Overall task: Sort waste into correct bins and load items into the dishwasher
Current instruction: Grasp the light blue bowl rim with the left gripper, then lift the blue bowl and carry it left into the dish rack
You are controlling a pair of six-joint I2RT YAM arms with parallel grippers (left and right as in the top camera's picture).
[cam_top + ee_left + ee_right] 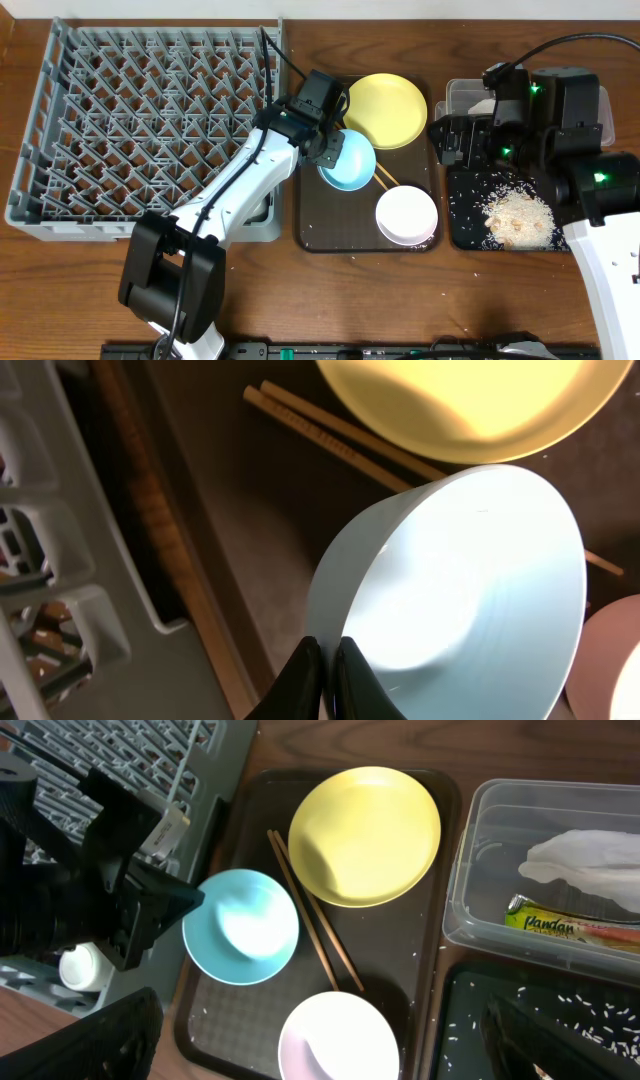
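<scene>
My left gripper (325, 660) is shut on the near rim of the light blue bowl (470, 580), which hangs tilted over the brown tray's left side (350, 162). Behind it lies the yellow plate (385, 110), with the chopsticks (315, 930) running between them. The white bowl (407, 215) sits at the tray's front right. My right gripper (320, 1005) stands wide open near the clear tub, nothing between its fingers. The clear tub (480, 850) holds the white napkin (585, 860) and the green-and-yellow wrapper (560, 918). Rice scraps lie in the black tray (520, 215). The grey dish rack (140, 120) fills the left.
The dark brown serving tray (365, 235) sits between the rack and the bins. A small white cup (82, 967) shows in the rack's near corner. Loose rice grains dot the brown tray and the table near the black tray. The right arm covers much of the clear tub from overhead.
</scene>
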